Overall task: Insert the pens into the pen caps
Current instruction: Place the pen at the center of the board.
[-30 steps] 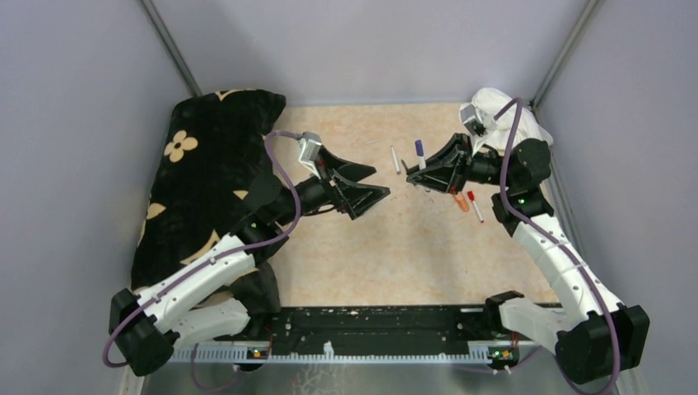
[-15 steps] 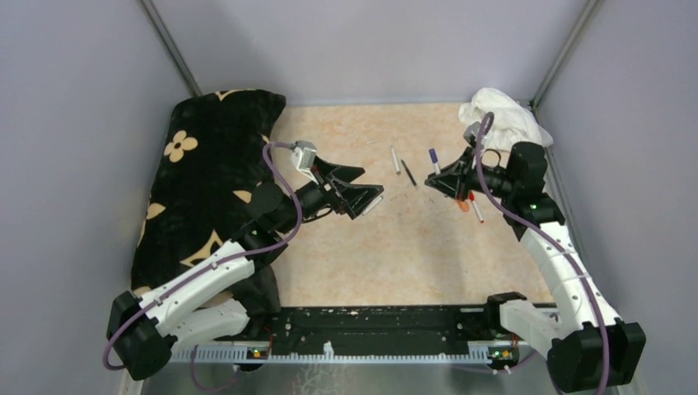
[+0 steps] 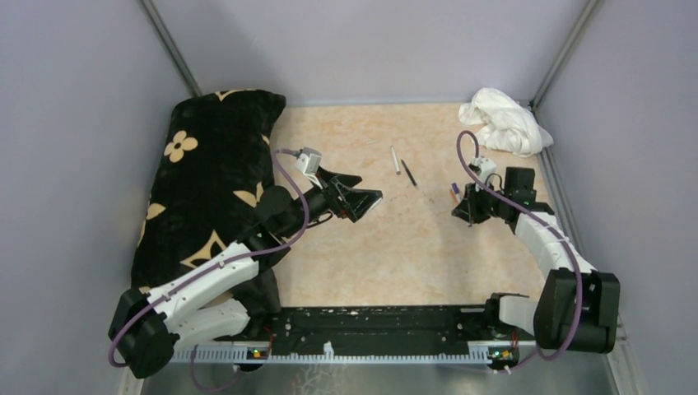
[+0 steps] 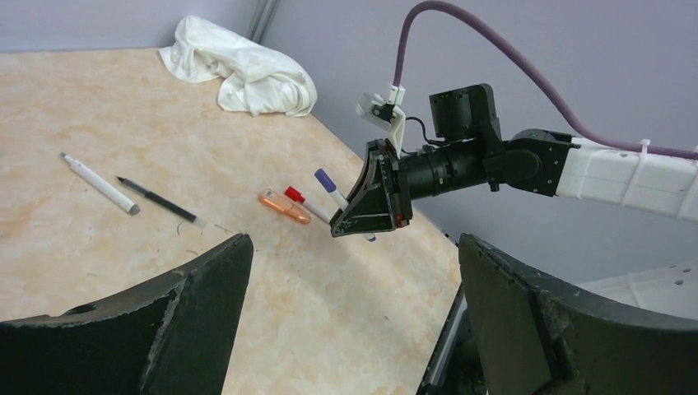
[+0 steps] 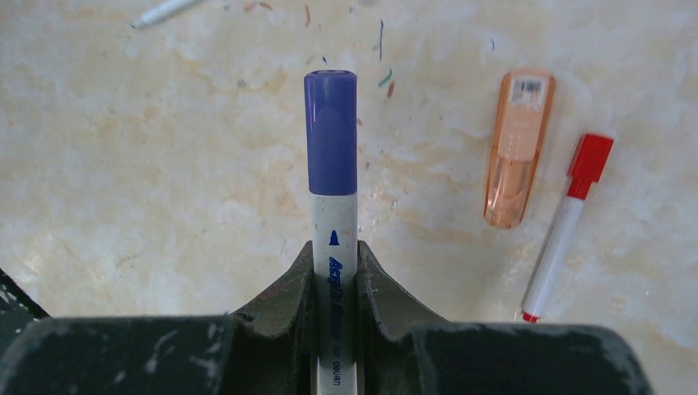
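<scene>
A white-barrelled purple-capped marker point(image 5: 333, 214) with a glossy cap sits pinched between the scuffed black fingers of the right gripper point(image 5: 335, 255), low over the mottled beige table point(image 3: 370, 255). Just beside it lie a stubby translucent orange highlighter point(image 5: 517, 148) and a slim red-capped pen point(image 5: 568, 222). The right arm is folded, its wrist tipped downward. The left gripper point(image 4: 354, 243) gapes wide and empty, facing it.

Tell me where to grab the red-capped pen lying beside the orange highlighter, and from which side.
Grip the red-capped pen on its white barrel, near the end away from the cap, from above, the open left pincer spanning its width. It lies flat on the table, and the orange highlighter sits close beside the cap half, leaving the tail half clear on both sides.
</scene>
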Robot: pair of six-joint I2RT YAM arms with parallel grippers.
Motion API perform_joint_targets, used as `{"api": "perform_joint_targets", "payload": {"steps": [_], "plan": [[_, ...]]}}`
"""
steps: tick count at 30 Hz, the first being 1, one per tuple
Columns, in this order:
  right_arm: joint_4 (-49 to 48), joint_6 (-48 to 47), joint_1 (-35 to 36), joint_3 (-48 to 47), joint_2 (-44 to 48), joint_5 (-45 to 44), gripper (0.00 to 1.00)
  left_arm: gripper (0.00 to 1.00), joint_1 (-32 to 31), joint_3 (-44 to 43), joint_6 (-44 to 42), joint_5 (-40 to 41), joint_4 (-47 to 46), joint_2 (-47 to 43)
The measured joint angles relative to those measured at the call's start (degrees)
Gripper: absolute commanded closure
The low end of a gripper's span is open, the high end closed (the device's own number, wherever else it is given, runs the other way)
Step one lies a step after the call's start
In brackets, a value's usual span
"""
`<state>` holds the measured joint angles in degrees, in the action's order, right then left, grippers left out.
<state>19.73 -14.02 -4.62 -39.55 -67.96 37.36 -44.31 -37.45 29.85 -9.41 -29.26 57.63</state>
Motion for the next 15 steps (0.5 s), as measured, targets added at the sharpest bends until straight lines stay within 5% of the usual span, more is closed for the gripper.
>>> {"api": "perform_joint_targets", "payload": {"steps": [15], "plan": [[0.02, -4.24, -0.17, -2.21, -18.05, -6.88, 0.80, 0.02, 0.72, 1.03, 0.20, 1.07, 0.33, 3.04]]}}
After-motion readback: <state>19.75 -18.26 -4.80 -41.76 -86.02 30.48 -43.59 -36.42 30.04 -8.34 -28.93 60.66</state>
